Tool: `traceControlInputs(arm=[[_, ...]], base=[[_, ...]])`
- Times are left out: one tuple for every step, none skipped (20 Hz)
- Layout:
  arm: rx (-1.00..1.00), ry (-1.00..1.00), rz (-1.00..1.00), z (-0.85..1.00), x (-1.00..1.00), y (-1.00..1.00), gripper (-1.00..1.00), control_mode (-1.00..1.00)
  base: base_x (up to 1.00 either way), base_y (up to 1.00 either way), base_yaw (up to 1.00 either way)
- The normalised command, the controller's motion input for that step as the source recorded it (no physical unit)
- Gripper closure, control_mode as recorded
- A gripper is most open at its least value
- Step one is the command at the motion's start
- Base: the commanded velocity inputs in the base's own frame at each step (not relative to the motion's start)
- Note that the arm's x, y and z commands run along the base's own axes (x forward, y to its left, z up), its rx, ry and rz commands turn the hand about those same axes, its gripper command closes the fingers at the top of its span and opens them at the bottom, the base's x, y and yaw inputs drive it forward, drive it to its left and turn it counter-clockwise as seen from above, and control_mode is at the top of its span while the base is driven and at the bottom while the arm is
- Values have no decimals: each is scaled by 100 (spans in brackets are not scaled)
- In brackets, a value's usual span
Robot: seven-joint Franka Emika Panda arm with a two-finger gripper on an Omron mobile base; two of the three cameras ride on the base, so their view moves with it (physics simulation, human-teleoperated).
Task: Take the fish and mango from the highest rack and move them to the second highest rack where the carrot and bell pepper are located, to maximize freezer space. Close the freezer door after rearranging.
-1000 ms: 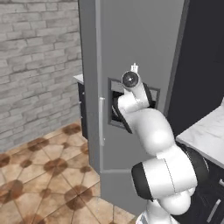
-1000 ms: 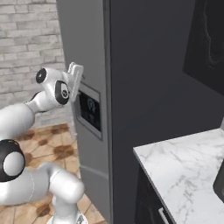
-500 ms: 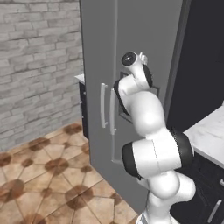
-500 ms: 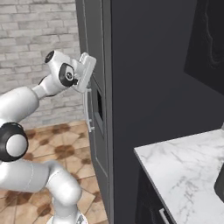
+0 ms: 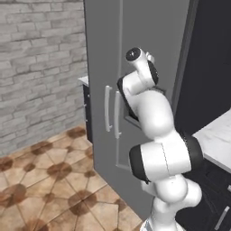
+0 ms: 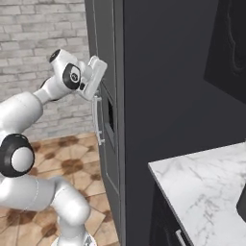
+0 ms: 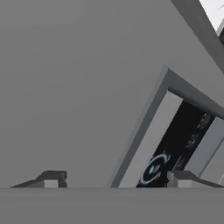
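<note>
The freezer door (image 5: 149, 27) is a tall flat grey panel that looks flush with the door beside it. Its pale handle (image 5: 117, 113) stands next to the neighbouring handle (image 5: 107, 108). My gripper (image 6: 99, 77) is held up against the upper front of the freezer door (image 6: 109, 48). In the hand view my gripper (image 7: 116, 181) is open, nothing between its fingertips (image 7: 50, 179), and the grey freezer door (image 7: 65, 87) is right in front. The fish, mango, carrot, bell pepper and both racks are hidden behind the door.
A dark dispenser panel (image 7: 175, 148) is set into the door just below my hand, dispenser (image 6: 110, 115). A marble counter (image 6: 202, 192) lies to the right. A brick wall (image 5: 40, 67) and tiled floor (image 5: 54, 180) are on the left.
The freezer door has swung from partly open to flush with its neighbour, my hand following against its front. The fingers stayed apart.
</note>
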Motion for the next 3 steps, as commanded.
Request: traceControlInputs(arm=[[15,-39,-11,-19,-46,-10,-100,-100],[14,-37,-10,-20,-48,-3,-100,-100],[12,-37,-9,-20,-49,0,-100,-100]], base=[[0,0,0],[0,0,0],[0,0,0]])
